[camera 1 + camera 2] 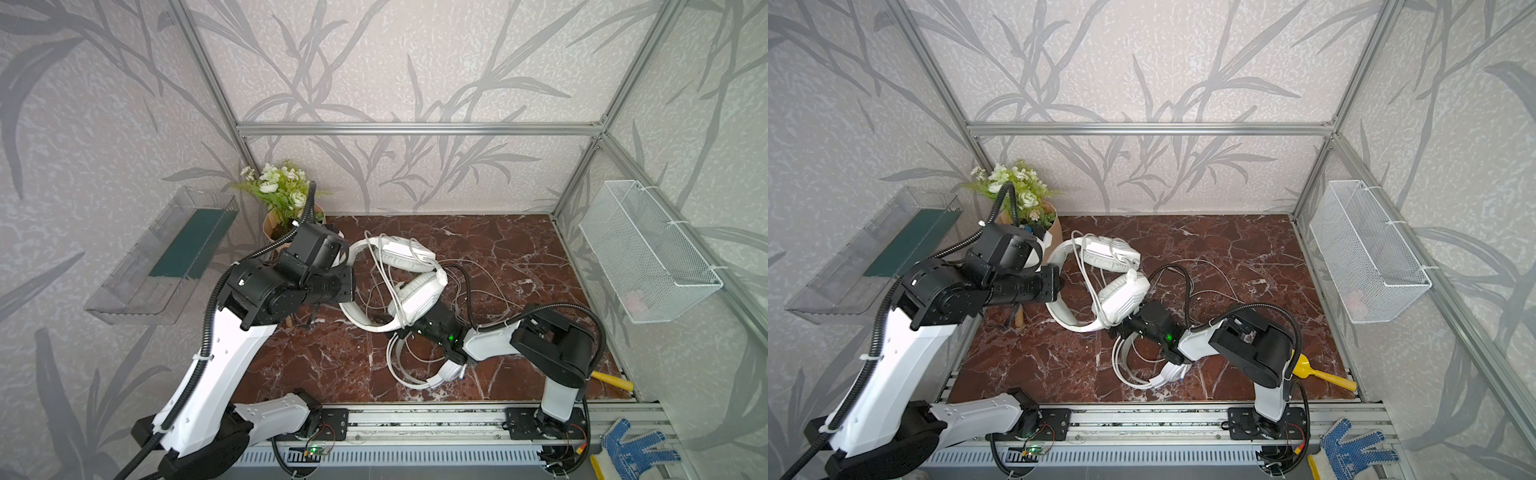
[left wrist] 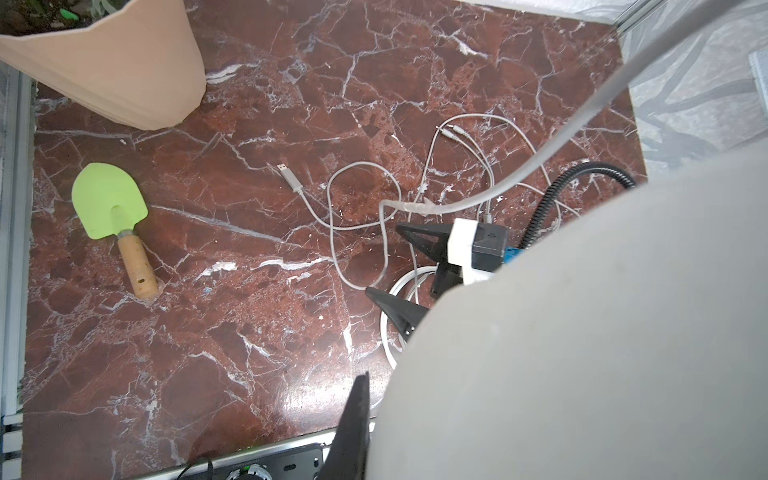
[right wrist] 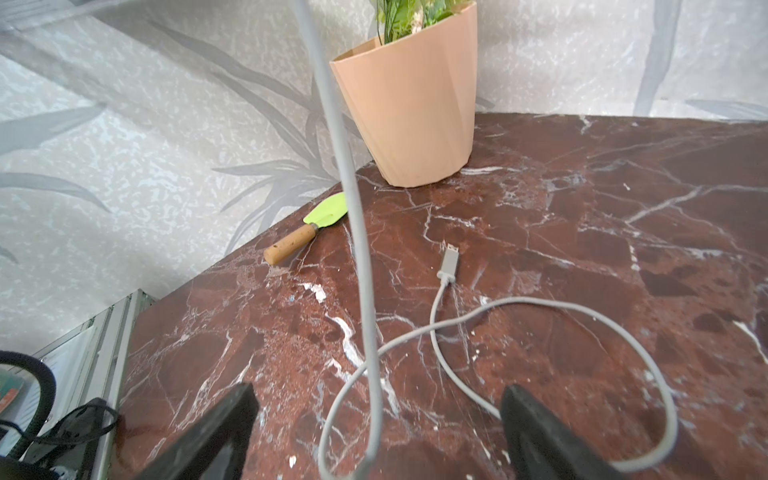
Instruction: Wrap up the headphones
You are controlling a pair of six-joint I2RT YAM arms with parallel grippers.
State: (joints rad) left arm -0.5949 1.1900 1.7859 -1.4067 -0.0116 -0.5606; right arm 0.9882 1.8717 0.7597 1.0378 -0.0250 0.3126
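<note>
Left gripper clenched on the band of the raised headphones, whose cable hangs upright between the spread jaws of the nearer right gripper, low over the table.

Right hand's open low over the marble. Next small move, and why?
Likely close the right hand on the hanging cable. The left hand holds the greyish-white headset up, and the cable drops between the right hand's open fingers, with the USB plug lying free on the table.
</note>
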